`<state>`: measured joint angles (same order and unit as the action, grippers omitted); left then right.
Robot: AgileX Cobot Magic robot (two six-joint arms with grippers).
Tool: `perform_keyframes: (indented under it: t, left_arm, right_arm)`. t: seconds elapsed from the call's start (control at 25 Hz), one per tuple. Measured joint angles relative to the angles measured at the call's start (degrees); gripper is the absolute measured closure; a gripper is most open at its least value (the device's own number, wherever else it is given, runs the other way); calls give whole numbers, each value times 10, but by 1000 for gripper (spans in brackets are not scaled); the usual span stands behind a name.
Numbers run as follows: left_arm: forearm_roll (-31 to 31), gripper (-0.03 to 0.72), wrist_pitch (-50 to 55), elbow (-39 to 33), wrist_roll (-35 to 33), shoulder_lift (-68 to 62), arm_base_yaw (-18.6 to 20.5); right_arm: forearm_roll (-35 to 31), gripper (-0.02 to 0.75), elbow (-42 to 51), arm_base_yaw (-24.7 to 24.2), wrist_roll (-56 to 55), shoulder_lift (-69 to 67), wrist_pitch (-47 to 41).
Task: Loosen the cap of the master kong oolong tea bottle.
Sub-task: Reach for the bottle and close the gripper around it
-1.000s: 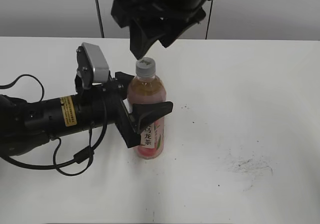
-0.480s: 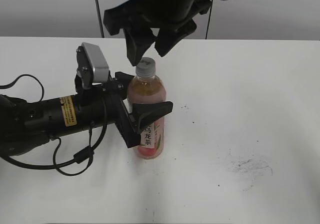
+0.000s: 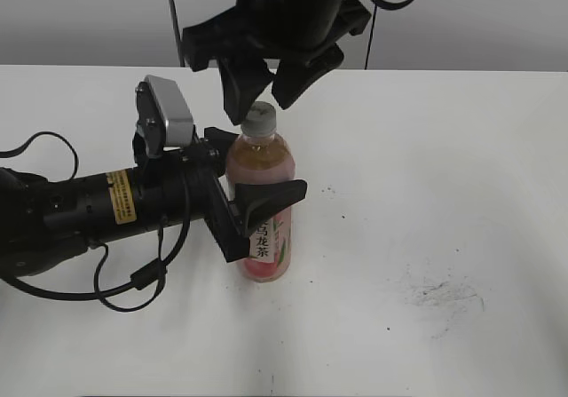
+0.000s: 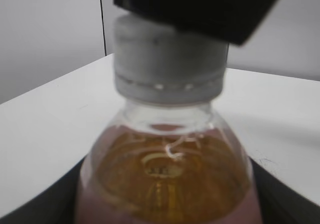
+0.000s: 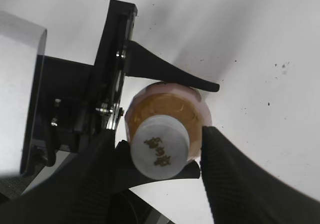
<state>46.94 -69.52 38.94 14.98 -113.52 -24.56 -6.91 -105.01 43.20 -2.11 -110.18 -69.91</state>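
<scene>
On the white table [image 3: 426,193] the master kong oolong tea bottle [image 3: 262,210] stands upright, a little left of centre in the exterior view, its pink label with the strip of black characters facing the camera. The left gripper [image 3: 257,197] comes in level from the left and its black fingers [image 3: 271,197] are closed around the bottle's body, one in front of the label and one behind. The left wrist view adds only a blurred close look at the amber tea in the shoulder, with the cap [image 4: 167,58] above it and a dark block right on top of that. Higher and farther back, the right gripper [image 3: 264,91] hangs from above with its fingers spread wide, one tip on each side of the cap [image 3: 260,117]. From the outside the tips look close to the cap; the right wrist view, looking straight down, shows the cap [image 5: 160,147] with its dark mark between two textured fingers [image 5: 240,184] that stand clear of it, and the left fingers [image 5: 170,73] hugging the bottle below.
</scene>
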Motion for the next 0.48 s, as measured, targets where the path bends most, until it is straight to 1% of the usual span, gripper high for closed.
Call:
perform_keyframes:
  t: [0.2, 0.48]
  left_arm:
    - [0, 241, 0, 0, 0, 0, 0]
    - [0, 241, 0, 0, 0, 0, 0]
  right_arm:
    - [-5, 339, 0, 0, 0, -1, 0]
    - [-7, 342, 0, 0, 0, -1, 0]
